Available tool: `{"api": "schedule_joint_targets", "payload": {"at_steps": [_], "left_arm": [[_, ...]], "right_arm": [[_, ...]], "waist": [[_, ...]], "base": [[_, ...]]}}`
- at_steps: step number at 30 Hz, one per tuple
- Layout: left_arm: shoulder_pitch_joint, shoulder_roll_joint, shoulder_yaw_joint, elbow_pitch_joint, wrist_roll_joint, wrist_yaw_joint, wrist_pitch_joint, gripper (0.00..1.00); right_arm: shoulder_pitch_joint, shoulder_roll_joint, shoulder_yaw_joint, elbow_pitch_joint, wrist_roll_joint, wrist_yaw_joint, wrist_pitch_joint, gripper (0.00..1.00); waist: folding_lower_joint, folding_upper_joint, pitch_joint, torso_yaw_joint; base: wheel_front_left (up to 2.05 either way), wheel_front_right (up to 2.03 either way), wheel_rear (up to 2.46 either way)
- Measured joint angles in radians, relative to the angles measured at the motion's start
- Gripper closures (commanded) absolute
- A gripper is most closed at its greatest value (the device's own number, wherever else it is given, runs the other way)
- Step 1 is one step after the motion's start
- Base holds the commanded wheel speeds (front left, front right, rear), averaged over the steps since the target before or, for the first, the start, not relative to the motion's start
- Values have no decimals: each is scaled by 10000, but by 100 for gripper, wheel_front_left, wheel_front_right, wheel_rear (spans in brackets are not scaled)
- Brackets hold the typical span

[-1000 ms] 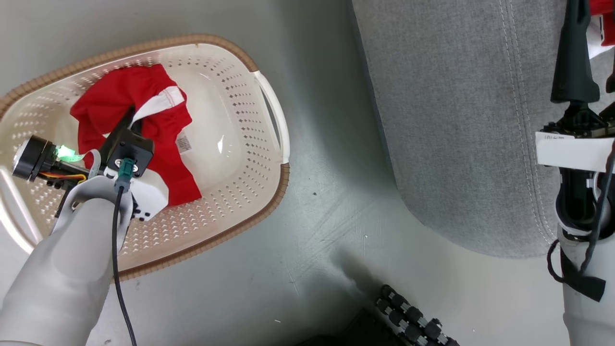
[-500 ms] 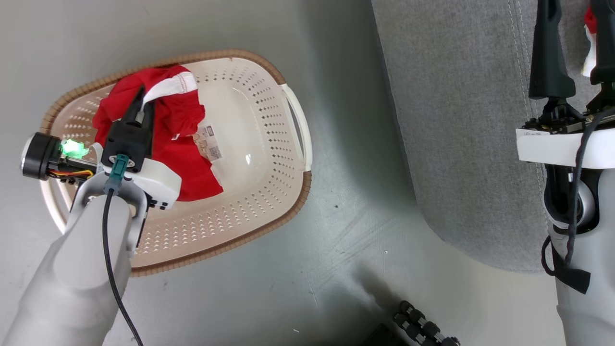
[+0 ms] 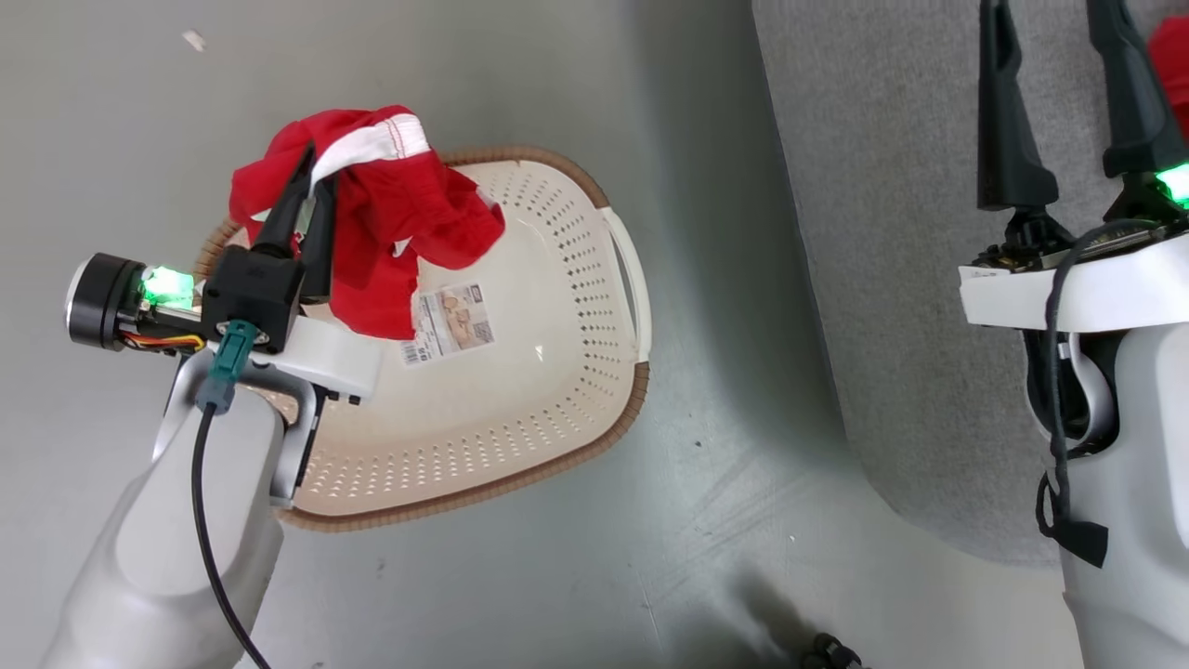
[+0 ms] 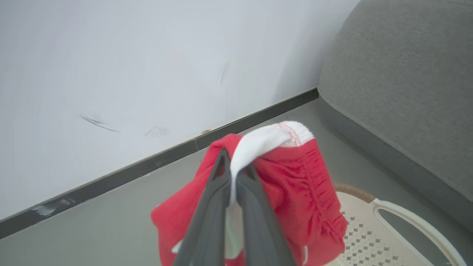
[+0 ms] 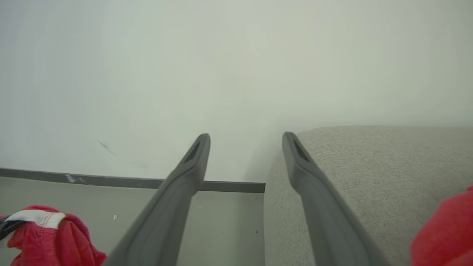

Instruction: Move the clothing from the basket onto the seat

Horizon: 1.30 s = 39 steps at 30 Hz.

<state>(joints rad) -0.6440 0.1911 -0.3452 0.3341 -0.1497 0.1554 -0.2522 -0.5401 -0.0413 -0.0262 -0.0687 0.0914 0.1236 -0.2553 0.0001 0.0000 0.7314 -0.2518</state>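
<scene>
Clothing: red garment (image 3: pixel 390 214) with a white band, hanging above the far end of the basket (image 3: pixel 520 437).
Left gripper (image 3: pixel 311 167): fingers pressed together on the white band.
Basket: on the grey floor (image 3: pixel 520 74), near the seat (image 3: pixel 892 232).
Right gripper (image 5: pixel 246 136): fingers spread wide, holding nothing, above the seat.
Second red garment (image 5: pixel 447 232): lying on the seat.

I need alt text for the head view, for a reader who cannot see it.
The left gripper, shut on a red garment, holds it over the cream basket on a grey floor. At right, the open right gripper hangs over the grey sofa.
</scene>
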Motion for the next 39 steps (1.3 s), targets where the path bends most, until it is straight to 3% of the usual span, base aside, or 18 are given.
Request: {"api": "schedule_joint_targets", "payload": {"at_steps": [8,18,25,39], "left_arm": [[300,-48,27,-963,-92,-15,-2,100],[766,-25,52,-1319,-550,-376,-2,100],[932,102,25,-1501,-861,-761,63,100],[1094,276,-675,-1697,-1179,-1684,1202,100]], "right_arm": [[32,-15,194,261,-328,0,0,0],[404,-35,474,633,-527,0,0,0],[1032,-42,830,1043,-757,0,0,0],[2314,-82,1860,1799,-930,0,0,0]], "waist": [[0,0,-808,466],[0,0,-1871,972],[0,0,-2749,1314],[0,0,-4478,1844]], "base": [[0,0,0],[0,0,0],[0,0,0],[0,0,0]]}}
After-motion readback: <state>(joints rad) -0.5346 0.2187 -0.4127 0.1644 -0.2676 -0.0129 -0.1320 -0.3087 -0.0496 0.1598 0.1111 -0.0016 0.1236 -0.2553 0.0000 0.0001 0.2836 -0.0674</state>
